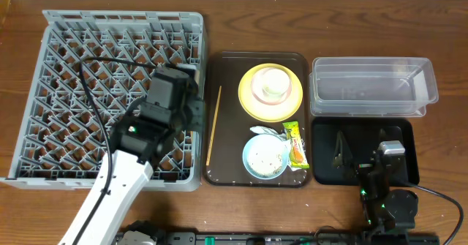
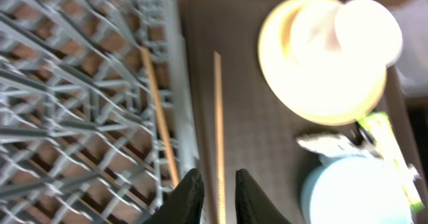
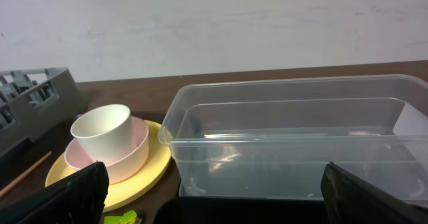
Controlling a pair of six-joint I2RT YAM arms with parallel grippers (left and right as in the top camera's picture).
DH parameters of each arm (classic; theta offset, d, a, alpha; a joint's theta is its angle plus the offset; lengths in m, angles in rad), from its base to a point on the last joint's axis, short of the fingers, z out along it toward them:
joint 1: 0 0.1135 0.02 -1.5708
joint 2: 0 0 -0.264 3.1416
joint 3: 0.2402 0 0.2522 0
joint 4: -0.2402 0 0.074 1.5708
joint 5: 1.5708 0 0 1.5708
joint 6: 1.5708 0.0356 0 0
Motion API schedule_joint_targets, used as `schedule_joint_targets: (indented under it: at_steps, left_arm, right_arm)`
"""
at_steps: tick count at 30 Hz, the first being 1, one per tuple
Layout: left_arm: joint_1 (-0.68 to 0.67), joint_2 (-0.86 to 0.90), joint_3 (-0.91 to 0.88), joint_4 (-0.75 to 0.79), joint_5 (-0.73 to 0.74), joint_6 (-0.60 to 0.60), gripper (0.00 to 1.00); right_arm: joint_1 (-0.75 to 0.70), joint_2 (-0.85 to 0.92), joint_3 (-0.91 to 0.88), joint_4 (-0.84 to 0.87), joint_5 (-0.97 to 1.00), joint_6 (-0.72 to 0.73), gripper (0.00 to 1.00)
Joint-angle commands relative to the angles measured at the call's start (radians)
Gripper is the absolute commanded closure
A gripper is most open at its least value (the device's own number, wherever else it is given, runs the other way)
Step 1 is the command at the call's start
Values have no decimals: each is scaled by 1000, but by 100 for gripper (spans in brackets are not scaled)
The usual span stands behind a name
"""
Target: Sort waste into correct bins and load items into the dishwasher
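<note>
With left end effector (image 2: 215, 196) released, centre over chopstick (image 2: 217, 117), drop straight, pinch mid-shaft; leave released right end effector (image 3: 214, 184) parked.

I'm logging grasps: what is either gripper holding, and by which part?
Nothing is held. The left gripper is nearly closed, with one chopstick lying in the rack and the other chopstick on the brown tray. The right gripper is open and empty.

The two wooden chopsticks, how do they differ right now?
One thin wooden chopstick lies in the grey plastic dish rack; the other thin wooden chopstick lies flat on the brown serving tray. The rack one slants in the left wrist view; the tray one runs straight, toward the gap of the nearly closed left gripper. Both: thin, pale wood.
</note>
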Motion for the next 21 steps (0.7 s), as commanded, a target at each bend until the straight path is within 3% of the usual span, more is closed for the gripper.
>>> schedule_joint_targets:
  at_steps: [1, 5, 8, 21]
  left_arm:
    - [-49, 32, -8, -18, 43, -23, 86]
    - [-88, 105, -17, -18, 16, -24, 85]
    - [-99, 178, -17, -8, 1, -24, 72]
    - [-99, 447, -17, 42, 0, -24, 69]
  right_arm:
    - [-5, 1, -1, -4, -4, 11, 1]
    - [-5, 1, -1, -4, -4, 11, 1]
    - [-5, 1, -1, -4, -4, 11, 1]
    - [-5, 1, -1, -4, -4, 11, 1]
